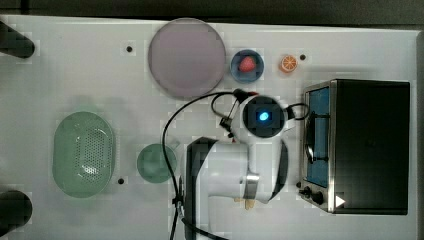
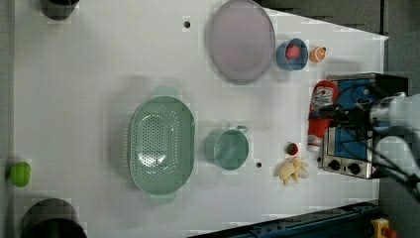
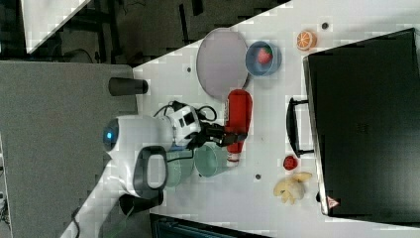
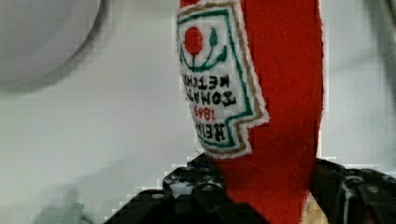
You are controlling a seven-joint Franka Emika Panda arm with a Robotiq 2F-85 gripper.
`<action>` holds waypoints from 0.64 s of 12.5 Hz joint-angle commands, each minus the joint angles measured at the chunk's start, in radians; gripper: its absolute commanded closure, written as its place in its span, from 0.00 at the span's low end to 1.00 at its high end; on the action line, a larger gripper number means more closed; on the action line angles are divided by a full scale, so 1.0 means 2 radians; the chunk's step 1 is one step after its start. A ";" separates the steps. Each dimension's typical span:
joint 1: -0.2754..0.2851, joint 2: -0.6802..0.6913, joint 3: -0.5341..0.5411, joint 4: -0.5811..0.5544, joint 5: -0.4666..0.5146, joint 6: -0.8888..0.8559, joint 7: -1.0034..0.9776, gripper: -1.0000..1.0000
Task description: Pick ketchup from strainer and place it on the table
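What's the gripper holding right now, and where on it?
The gripper holds the red plush ketchup bottle, clamped across its body below the white label, toward the cap end. The pale green perforated oval strainer sits empty.

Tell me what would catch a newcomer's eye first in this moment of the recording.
First, the red ketchup held in the gripper, out of the strainer and carried between the round greyish plate and the black toaster oven in the right view. Next, the pale green strainer, now holding nothing, at the top view's left beside the green cup.
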 commanded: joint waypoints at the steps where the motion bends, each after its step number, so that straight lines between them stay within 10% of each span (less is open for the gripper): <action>1: 0.014 0.029 0.005 -0.027 0.000 0.063 -0.022 0.44; 8: 0.014 0.052 0.010 -0.013 0.000 0.100 -0.015 0.00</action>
